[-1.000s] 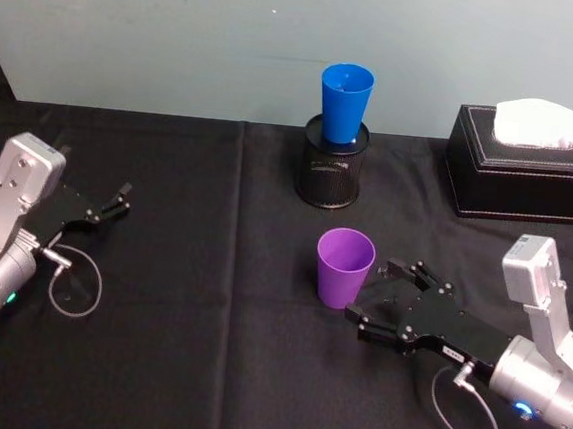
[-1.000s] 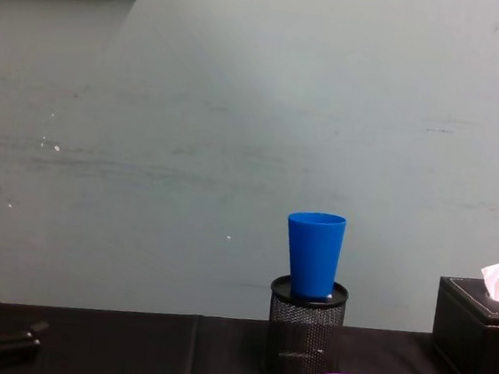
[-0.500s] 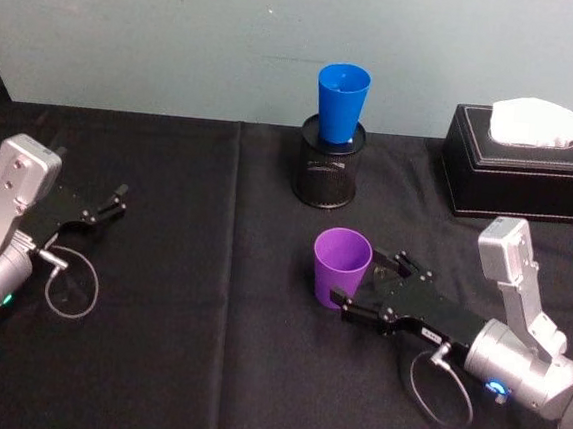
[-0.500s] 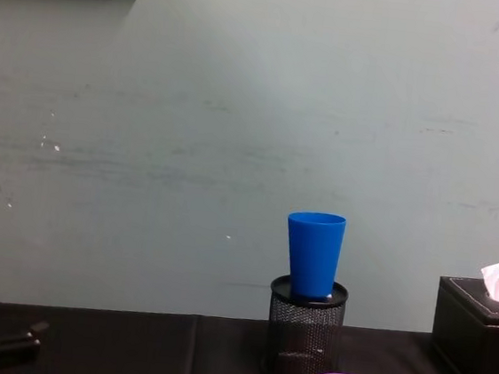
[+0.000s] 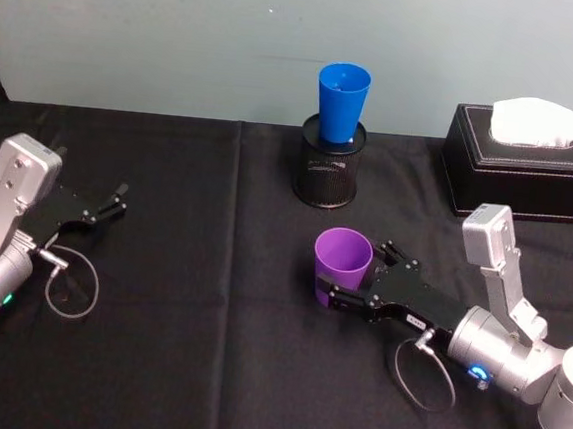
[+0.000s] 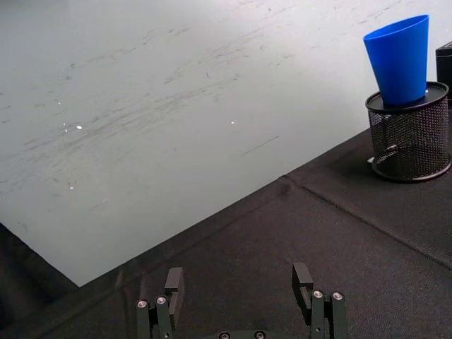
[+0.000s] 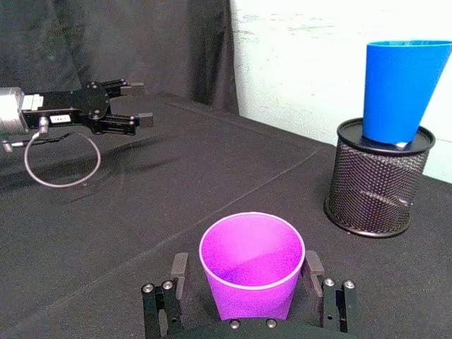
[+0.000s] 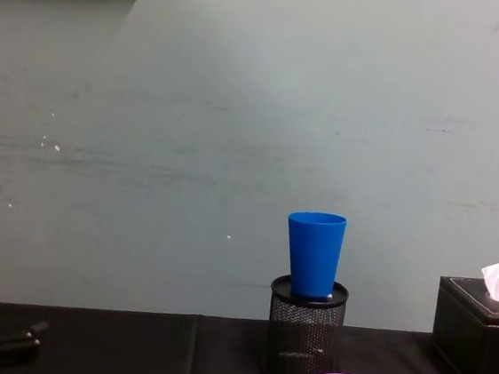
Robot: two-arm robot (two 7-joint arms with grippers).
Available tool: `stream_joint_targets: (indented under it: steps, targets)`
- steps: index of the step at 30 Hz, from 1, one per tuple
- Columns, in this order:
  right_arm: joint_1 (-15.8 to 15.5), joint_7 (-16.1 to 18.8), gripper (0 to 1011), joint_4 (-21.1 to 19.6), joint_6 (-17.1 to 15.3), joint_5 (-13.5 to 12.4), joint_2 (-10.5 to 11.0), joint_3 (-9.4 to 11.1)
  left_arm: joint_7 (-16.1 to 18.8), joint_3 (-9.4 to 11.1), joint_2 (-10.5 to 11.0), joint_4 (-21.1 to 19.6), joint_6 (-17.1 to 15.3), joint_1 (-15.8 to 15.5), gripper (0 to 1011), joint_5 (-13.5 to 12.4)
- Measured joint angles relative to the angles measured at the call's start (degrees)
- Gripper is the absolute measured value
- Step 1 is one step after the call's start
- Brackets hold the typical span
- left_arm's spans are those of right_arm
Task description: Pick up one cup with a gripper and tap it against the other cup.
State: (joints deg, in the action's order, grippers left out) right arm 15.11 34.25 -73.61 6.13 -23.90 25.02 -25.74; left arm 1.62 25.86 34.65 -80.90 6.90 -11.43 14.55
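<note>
**Right fingers now around the purple cup**

Since a second ago my right gripper (image 5: pixel 359 273) has slid forward from beside the purple cup (image 5: pixel 340 262), and its fingers (image 7: pixel 179 269) now stand spread, one on each side of the cup wall, with a small gap showing and no grip yet. The cup stands upright on the table (image 5: pixel 205 348), near the middle. I count two cups: this purple one and one blue cup (image 5: pixel 342 99), sitting upright on top of the single mesh holder (image 5: pixel 331 168) behind it. One tissue box (image 5: pixel 527 160) lies far right. My left gripper (image 5: pixel 119 202) rests at the left, fingers apart.
</note>
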Motion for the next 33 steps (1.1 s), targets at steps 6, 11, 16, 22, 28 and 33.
stream_joint_targets:
  steps: [6,11,16,22,28,33]
  targets:
    - [0.4,0.3,1003,0.6,0.2,0.3,-0.3,-0.3,0.0,0.0,0.0,0.0,0.0,0.0,1005,0.0]
    - [0.4,0.3,1003,0.6,0.2,0.3,-0.3,-0.2,0.0,0.0,0.0,0.0,0.0,0.0,1005,0.0]
    - [0.3,0.2,995,0.5,0.2,0.2,-0.2,-0.2,0.0,0.0,0.0,0.0,0.0,0.0,1005,0.0]
    - [0.3,0.2,863,0.4,0.2,0.2,-0.2,-0.2,0.0,0.0,0.0,0.0,0.0,0.0,1005,0.0]
    - [0.2,0.2,778,0.4,0.2,0.2,-0.2,-0.1,0.0,0.0,0.0,0.0,0.0,0.0,1005,0.0]
    - [0.2,0.2,757,0.3,0.2,0.1,-0.1,-0.1,0.0,0.0,0.0,0.0,0.0,0.0,1005,0.0]
